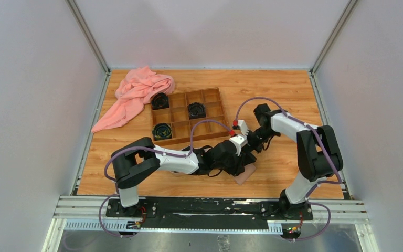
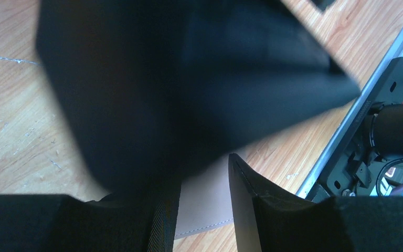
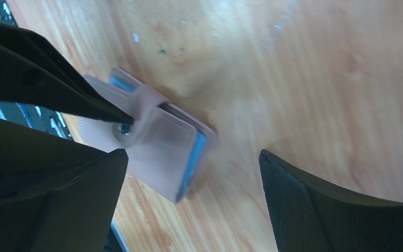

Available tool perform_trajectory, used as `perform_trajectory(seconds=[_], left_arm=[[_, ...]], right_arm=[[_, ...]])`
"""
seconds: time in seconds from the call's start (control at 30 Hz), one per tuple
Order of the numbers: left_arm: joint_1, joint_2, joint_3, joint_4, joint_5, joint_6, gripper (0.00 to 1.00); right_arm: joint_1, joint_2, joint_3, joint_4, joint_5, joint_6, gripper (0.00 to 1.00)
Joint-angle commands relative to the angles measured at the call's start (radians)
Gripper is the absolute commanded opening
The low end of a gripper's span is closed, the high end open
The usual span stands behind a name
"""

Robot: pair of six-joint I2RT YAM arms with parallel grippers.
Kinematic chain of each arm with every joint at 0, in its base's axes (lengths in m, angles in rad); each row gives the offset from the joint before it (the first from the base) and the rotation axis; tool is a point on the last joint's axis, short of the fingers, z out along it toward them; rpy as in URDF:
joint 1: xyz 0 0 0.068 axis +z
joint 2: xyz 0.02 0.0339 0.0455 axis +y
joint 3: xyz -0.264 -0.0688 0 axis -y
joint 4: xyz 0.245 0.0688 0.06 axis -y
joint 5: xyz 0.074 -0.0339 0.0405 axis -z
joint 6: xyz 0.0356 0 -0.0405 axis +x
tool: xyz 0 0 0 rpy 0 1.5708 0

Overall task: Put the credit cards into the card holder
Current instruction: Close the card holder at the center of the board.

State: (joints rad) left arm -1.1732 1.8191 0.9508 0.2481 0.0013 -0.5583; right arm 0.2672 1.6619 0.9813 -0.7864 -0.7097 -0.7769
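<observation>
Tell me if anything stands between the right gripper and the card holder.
Nothing visible blocks it: the right gripper hangs open over the card holder. Only a finger of the left gripper rests on the holder's snap strap, off to one side.

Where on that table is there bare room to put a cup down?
Bare wood lies right of the wooden box, toward the far right corner, and in the near left corner, this side of the pink cloth. The middle front is crowded: the left end effector and right end effector meet at the card holder.
</observation>
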Motion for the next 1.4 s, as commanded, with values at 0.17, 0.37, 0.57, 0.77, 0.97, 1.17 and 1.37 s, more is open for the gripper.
perform_trajectory(seconds=[0.17,0.37,0.57,0.77,0.97,1.17,1.37], left_arm=[[-0.003,0.039,-0.038,-0.114,0.032,0.013,0.43],[-0.003,0.029,-0.047,-0.104,0.029,0.015,0.43],[-0.003,0.018,-0.061,-0.079,0.030,0.014,0.43],[-0.003,0.010,-0.078,-0.055,0.032,0.012,0.43],[-0.003,0.002,-0.086,-0.050,0.029,0.011,0.43],[-0.003,0.003,-0.086,-0.050,0.029,0.010,0.43],[-0.003,0.000,-0.090,-0.050,0.026,0.007,0.43]], right_arm=[[0.038,0.076,0.066,-0.133,-0.047,-0.012,1.00],[0.044,0.115,0.066,-0.149,-0.020,-0.025,1.00],[0.090,0.143,0.042,-0.080,0.057,0.047,1.00],[0.105,0.147,0.014,-0.010,0.150,0.110,0.86],[0.114,0.188,0.023,-0.033,0.144,0.102,0.61],[0.122,0.199,0.026,-0.048,0.130,0.094,0.61],[0.101,0.163,0.044,-0.040,0.142,0.122,0.70]])
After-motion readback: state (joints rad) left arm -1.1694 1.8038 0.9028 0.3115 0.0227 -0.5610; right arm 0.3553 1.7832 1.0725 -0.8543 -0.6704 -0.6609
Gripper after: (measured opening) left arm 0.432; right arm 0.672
